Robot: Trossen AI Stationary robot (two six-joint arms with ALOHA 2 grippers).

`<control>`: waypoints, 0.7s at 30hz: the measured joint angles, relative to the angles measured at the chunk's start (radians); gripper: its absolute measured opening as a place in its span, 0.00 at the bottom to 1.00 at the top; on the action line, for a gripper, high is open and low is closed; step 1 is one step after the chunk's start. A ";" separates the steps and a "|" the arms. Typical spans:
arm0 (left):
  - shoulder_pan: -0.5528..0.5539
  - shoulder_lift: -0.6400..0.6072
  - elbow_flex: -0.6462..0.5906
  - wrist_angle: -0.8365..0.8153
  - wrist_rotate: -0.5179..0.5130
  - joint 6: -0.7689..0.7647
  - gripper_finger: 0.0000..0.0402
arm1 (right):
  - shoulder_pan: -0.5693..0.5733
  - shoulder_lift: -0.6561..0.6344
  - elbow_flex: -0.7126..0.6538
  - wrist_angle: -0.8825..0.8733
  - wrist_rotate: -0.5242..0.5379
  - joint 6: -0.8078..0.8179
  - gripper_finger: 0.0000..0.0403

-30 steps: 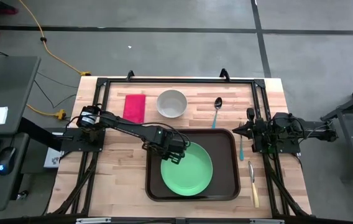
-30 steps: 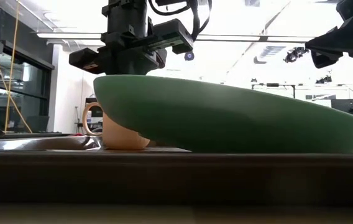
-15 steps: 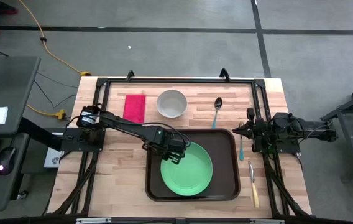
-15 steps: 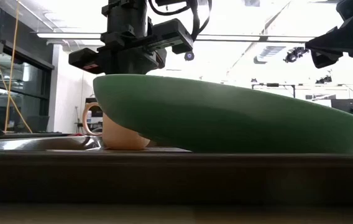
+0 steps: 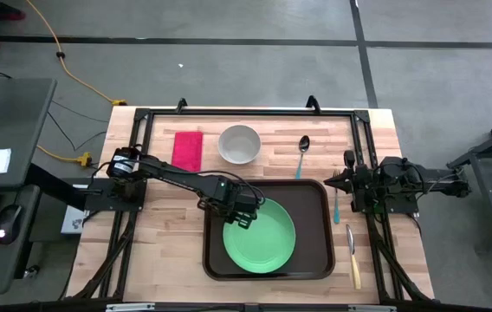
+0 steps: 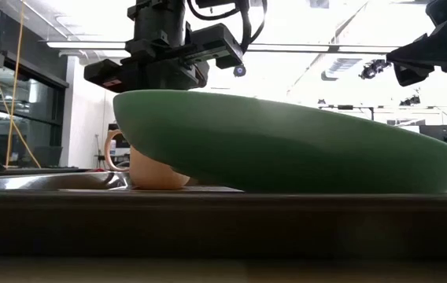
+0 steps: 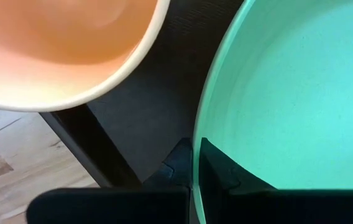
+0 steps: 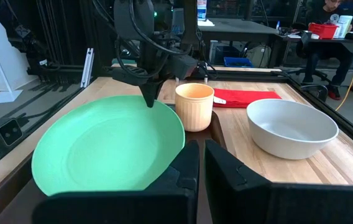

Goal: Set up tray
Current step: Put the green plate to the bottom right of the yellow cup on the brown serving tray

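The wooden table [image 5: 155, 225] is seen from above, and on its near-centre part the dark brown tray [image 5: 318, 227] is laid flat, its long side running 9 to 3 o'clock. Inside the tray a green plate [image 5: 262, 238] is found, tilted, with its rim at 10 o'clock lifted clear of the tray floor and its 4 o'clock edge down. That raised rim is pinched by the left gripper [image 5: 243, 216], whose fingers [image 7: 217, 168] are narrowed onto the plate's edge. A white bowl [image 5: 239, 144] is set at 12 o'clock from the tray, with a red cloth [image 5: 188, 149] beside it at 9 o'clock. A tan cup [image 8: 194, 106] is seen just beyond the plate's lifted edge. The right gripper [image 5: 343, 180] is parked at 3 o'clock, by the tray's far right corner, fingers closed on nothing. A spoon [image 5: 302, 153] is laid beyond the tray's far edge, and a teal-handled fork [image 5: 336, 196] and a knife [image 5: 352, 256] are laid along the tray's right side
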 joint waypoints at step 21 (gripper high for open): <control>0.000 0.000 0.000 0.003 -0.003 0.018 0.11 | 0.000 0.000 0.000 0.000 0.008 0.000 0.00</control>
